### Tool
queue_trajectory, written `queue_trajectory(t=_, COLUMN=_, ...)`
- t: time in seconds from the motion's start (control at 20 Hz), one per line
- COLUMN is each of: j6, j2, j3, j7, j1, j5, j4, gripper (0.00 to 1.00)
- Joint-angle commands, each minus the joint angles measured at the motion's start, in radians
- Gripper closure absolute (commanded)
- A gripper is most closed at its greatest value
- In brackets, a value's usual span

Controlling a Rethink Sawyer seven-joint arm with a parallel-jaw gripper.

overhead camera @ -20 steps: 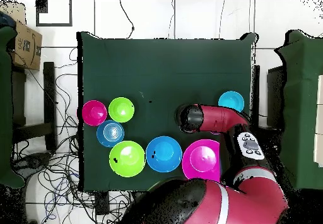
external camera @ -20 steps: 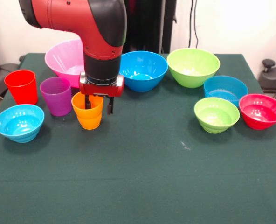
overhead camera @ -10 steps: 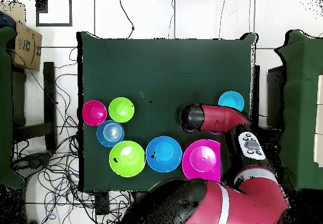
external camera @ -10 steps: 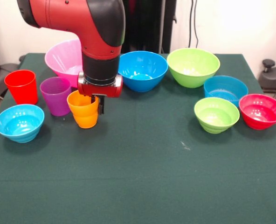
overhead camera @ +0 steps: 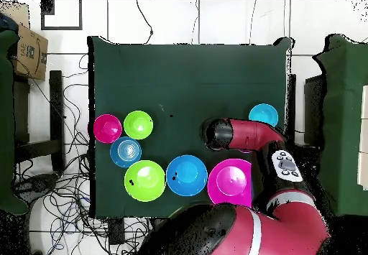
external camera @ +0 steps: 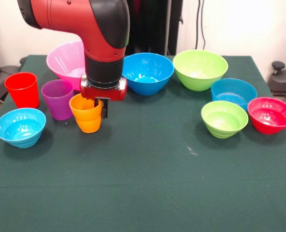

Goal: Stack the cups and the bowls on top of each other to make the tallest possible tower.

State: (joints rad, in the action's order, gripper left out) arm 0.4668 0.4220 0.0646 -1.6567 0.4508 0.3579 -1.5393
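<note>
Jaws closed on the rim of the orange cup (external camera: 86, 114) — one dark finger (external camera: 104, 109) shows against the cup's right side, with the gripper (external camera: 97, 107) reaching down from the red and black arm (external camera: 92, 29). That cup sits on the green table (external camera: 148, 179) at the left, just right of the purple cup (external camera: 58, 99); the red cup (external camera: 22, 89) stands further left. Nearer, at the left edge, is a small light blue bowl (external camera: 20, 127). Along the far side run the big pink bowl (external camera: 65, 59), partly behind the arm, a blue bowl (external camera: 148, 73) and a lime green bowl (external camera: 200, 69). At the right sit a small blue bowl (external camera: 234, 93), a small lime green bowl (external camera: 224, 119) and a red bowl (external camera: 271, 115) — all separate, none stacked.
</note>
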Motion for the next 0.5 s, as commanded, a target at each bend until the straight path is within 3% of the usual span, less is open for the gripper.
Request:
queue_trajectory(t=0.05, j6=-0.078, j2=-0.031, j3=0.047, j7=-0.132, j1=-0.007, j5=-0.023, j4=0.021, gripper=1.00)
queue_trajectory(t=0.5, j6=-0.112, j2=-0.056, j3=0.040, j7=-0.189, j1=-0.059, j5=-0.060, j4=0.030, gripper=1.00)
